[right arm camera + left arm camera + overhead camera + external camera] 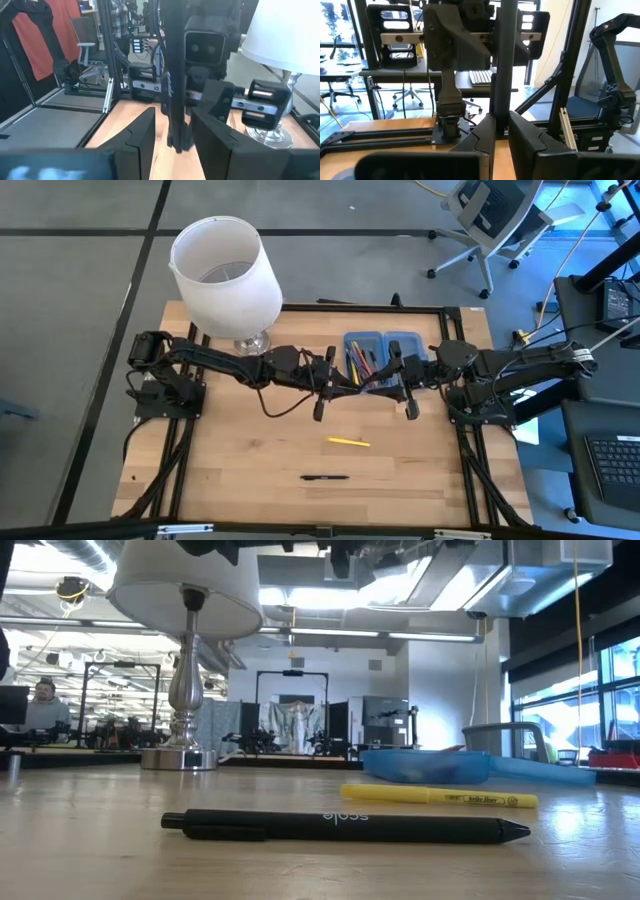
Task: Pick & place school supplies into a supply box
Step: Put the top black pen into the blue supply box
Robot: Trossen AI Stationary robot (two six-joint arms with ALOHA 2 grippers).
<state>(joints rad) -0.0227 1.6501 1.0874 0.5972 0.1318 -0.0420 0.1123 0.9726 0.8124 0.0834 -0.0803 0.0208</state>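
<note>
The blue supply box (380,352) lies open near the table's far edge, with several pens (362,362) in its left half. It also shows in the low view (425,765). A yellow pen (348,442) (440,796) and a black pen (325,477) (340,827) lie flat on the wood nearer me. Both arms reach level toward each other above the box. My left gripper (340,376) (502,132) is shut on a dark upright pen (500,75). The open fingers of my right gripper (390,376) (174,120) stand on either side of that dark pen (174,75). I see no scissors. My left gripper pinches the dark pen between its two fingers (480,142), coming level from the table's left. The pen stands upright, rising from the fingertips (500,120) out of the picture's top. Its lower part is hidden behind the fingers. It is lifted clear of the table.
A white lampshade (225,270) on a silver stand (185,690) rises at the far left, close behind my left arm. Black frame rails run along the table edges (460,450). Bare wood lies around the two loose pens. Office chairs and desks stand beyond the table.
</note>
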